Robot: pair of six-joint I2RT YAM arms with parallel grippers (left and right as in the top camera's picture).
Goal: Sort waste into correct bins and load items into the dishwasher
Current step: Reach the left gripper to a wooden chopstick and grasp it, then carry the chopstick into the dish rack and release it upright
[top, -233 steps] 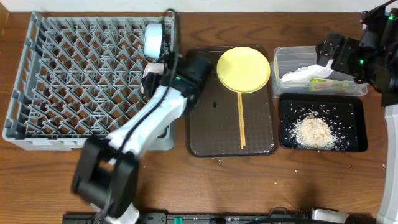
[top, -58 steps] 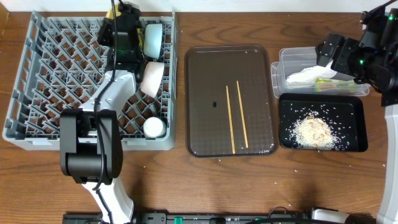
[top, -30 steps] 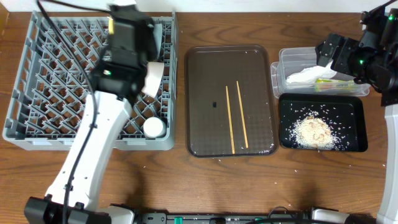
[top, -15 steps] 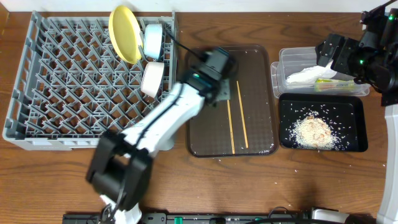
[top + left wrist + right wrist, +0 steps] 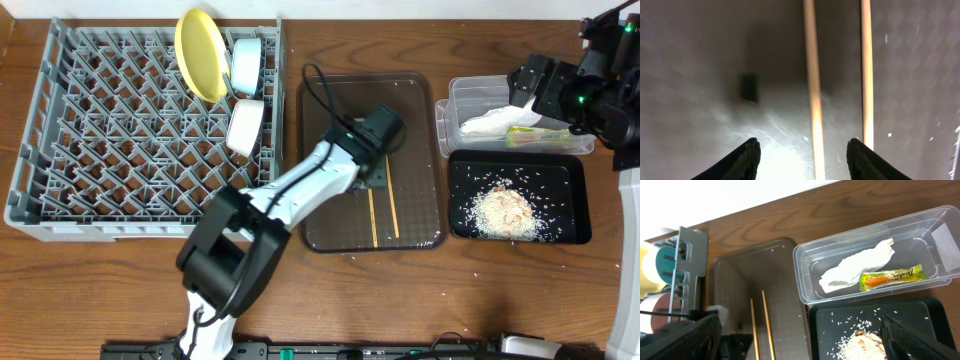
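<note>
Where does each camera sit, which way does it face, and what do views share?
Overhead: above the table, straight down on dish rack, brown tray, clear tub, black tray; left arm and right arm show.
Left wrist: close over the brown tray, facing down at the chopsticks; left jaws' tips at bottom, apart.
Right wrist: raised over the table's right side, looking down at the clear tub holding napkin and wrapper; right jaws' tips in bottom corners, wide apart.
Shared: both wrist views show the chopsticks on the brown tray.
</note>
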